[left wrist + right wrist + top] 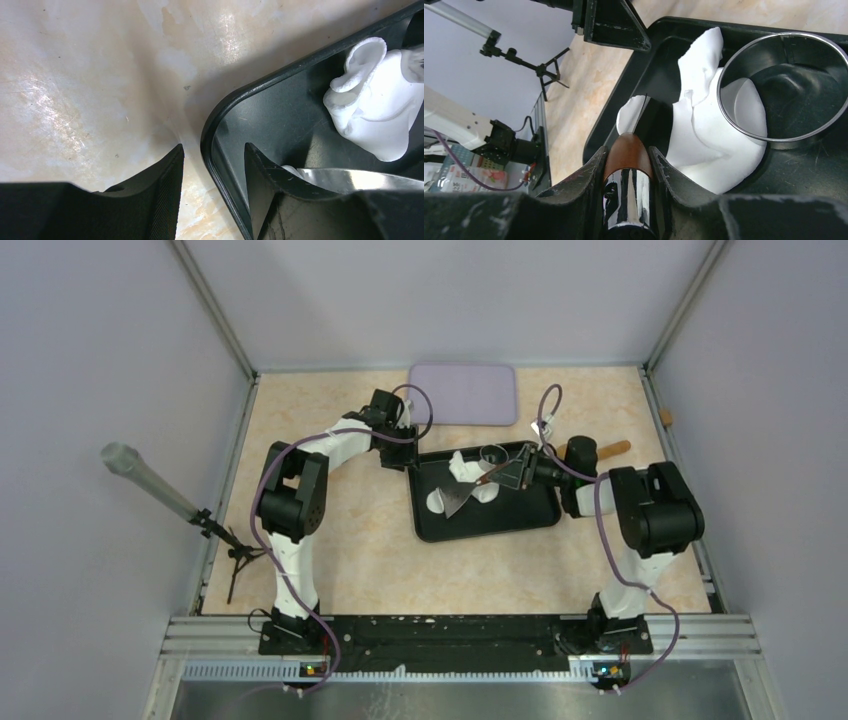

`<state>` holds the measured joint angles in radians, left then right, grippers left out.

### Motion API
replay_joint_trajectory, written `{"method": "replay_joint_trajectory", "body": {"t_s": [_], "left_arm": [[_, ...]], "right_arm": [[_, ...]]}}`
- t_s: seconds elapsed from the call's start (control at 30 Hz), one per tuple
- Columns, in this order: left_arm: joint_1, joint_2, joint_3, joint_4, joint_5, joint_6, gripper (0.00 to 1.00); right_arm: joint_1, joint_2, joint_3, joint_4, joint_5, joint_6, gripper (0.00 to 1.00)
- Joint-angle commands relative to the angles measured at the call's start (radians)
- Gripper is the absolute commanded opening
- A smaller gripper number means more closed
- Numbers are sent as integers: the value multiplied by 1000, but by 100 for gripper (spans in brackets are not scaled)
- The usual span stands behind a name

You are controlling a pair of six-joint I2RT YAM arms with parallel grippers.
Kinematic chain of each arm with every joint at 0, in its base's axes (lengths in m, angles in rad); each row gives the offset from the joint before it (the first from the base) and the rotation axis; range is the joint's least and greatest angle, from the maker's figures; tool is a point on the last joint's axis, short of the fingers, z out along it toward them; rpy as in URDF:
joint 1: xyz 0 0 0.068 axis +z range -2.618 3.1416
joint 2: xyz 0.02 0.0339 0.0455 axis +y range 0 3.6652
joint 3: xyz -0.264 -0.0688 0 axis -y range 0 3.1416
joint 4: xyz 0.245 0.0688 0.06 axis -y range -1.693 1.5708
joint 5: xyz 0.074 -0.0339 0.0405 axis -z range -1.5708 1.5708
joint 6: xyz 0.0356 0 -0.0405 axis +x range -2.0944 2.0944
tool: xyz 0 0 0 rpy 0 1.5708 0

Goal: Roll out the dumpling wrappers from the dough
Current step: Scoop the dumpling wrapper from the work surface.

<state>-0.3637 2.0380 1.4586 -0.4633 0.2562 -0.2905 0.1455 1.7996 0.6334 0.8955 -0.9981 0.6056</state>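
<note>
Soft white dough (465, 470) (375, 110) (704, 140) lies folded and torn in the black tray (490, 530) (220, 115) (609, 125). My right gripper (527, 465) (626, 148) is shut on the brown-and-chrome handle (628, 160) of a scraper. Its metal blade (462, 498) (350, 179) lies among the dough. A metal ring cutter (492, 453) (774, 142) stands on the dough's far edge. My left gripper (405, 458) (213, 146) is open astride the tray's far-left corner rim, one finger outside and one inside. Dumpling wrappers are out of view.
A lilac board (463, 393) lies against the back wall behind the tray. A wooden rolling pin (590, 450) rests on the table right of the tray, behind my right arm. A grey pole on a small black tripod (150, 485) stands at the left wall.
</note>
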Motion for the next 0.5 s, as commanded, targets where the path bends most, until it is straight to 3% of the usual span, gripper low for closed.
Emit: {"method": "replay_joint_trajectory", "body": {"t_s": [0.0, 0.1, 0.27, 0.47], "left_arm": [[-1, -22, 4, 29, 6, -15, 49], [0, -23, 2, 29, 4, -15, 49], [1, -31, -1, 31, 0, -13, 49], [1, -24, 3, 30, 9, -15, 49]], "right_arm": [[-17, 32, 8, 201, -72, 123, 0], [-17, 37, 14, 183, -59, 108, 0], [-16, -89, 58, -226, 88, -225, 0], [0, -86, 49, -259, 98, -276, 0]]}}
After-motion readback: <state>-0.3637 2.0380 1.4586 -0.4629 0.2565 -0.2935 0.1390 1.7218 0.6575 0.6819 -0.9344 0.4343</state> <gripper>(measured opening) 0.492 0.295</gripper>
